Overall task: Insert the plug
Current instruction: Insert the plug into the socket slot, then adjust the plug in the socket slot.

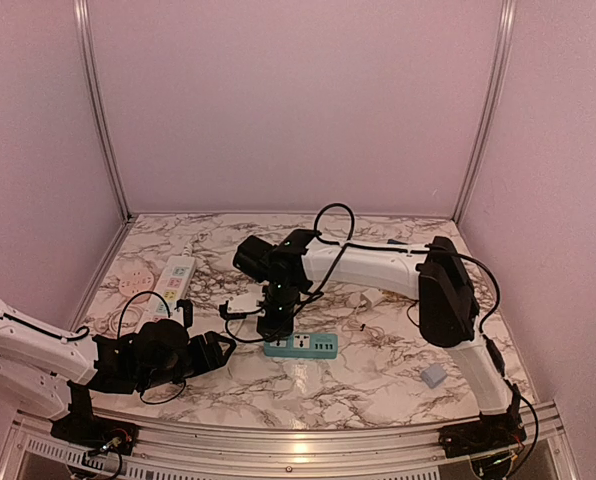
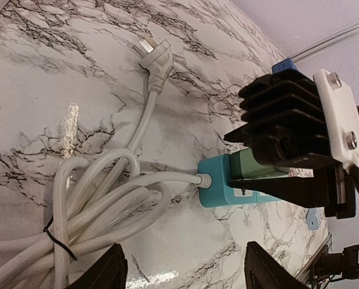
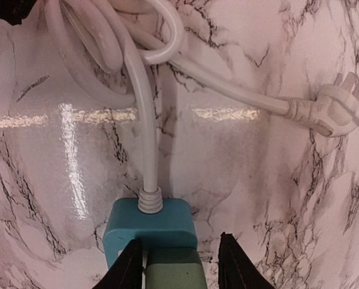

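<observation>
The green plug (image 3: 174,271) looks seated in the teal power strip (image 3: 149,226) mid-table, with the right gripper's (image 1: 275,328) jaws slightly spread around it, seemingly to release, and the left gripper (image 2: 185,274) at 8 o'clock, jaws wide and empty, keeping clear.

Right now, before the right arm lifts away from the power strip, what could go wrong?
The right fingers stand close on both sides of the green block-shaped plug on the teal plastic power strip; a slanted lift might pull it out or shift the strip. The coiled white cable lies close to the open left fingers, which could snag a loop.
</observation>
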